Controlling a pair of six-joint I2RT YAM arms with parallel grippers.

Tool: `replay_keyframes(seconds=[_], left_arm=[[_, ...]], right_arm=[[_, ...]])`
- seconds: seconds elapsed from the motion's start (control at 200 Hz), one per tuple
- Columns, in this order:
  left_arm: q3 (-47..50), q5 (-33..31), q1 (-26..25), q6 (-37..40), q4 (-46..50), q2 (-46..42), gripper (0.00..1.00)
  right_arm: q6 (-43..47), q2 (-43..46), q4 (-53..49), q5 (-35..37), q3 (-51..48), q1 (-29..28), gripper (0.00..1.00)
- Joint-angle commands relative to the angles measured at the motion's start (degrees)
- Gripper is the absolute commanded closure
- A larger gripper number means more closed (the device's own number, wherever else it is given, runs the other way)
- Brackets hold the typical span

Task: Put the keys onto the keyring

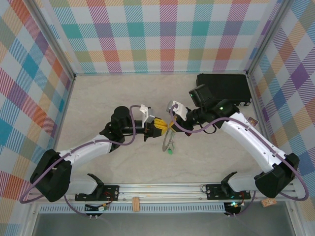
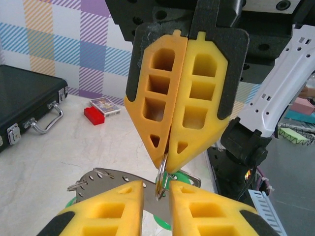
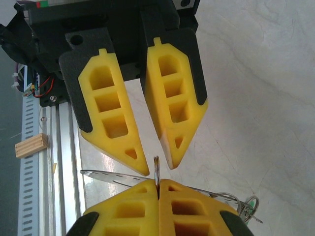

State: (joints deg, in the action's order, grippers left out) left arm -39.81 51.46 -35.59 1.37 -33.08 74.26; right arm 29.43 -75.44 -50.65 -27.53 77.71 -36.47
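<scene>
- The right gripper [image 3: 158,186] is clamped shut on the keyring [image 3: 156,169], which stands edge-on at its fingertips.
- The left gripper [image 2: 156,189] is slightly parted, with the ring in the gap.
- From above, the keys [image 1: 171,151] lie at six o'clock from both grippers.

At the frame's centre the left gripper [image 1: 157,126] and right gripper [image 1: 173,118] meet, keyring [image 2: 160,178] between them; case [image 1: 224,87] upper right.

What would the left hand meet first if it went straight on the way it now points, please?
Most likely the keyring, edge-on right ahead, and just behind it the right hand pinching it; depth is unclear.
</scene>
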Motion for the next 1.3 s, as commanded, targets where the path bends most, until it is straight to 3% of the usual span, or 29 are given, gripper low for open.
replay_keyframes(seconds=[0.0,0.755,0.905,1.065,1.15,1.205,1.295], left_arm=[[-2.1,1.7,-0.5,1.1,-0.2,0.3,0.80],[-1.2,3.7,-0.6,-1.7,-4.7,-0.7,0.84],[-1.4,4.3,-0.6,-1.9,-4.8,-0.5,1.00],[-1.3,4.6,-0.6,-1.9,-4.7,-0.5,1.00],[-1.0,4.4,-0.6,-2.2,-5.5,-0.5,1.00],[-0.6,3.9,-0.6,-2.7,-6.9,-0.6,1.00],[0.1,3.5,-0.6,-4.1,-9.8,-0.5,1.00]], right_arm=[[0.8,0.0,0.1,-2.5,1.5,-0.7,1.00],[0.4,-0.5,0.8,-3.6,0.7,-1.3,1.00],[0.4,-0.7,0.6,-3.6,0.6,-1.5,1.00],[0.1,-0.2,1.3,-2.7,0.4,-1.5,1.00],[-0.7,0.9,2.6,-1.0,-0.2,-1.5,0.91],[-1.7,1.7,3.9,0.9,-0.7,-1.5,0.79],[-3.0,3.5,5.4,3.2,-1.5,-1.5,0.76]])
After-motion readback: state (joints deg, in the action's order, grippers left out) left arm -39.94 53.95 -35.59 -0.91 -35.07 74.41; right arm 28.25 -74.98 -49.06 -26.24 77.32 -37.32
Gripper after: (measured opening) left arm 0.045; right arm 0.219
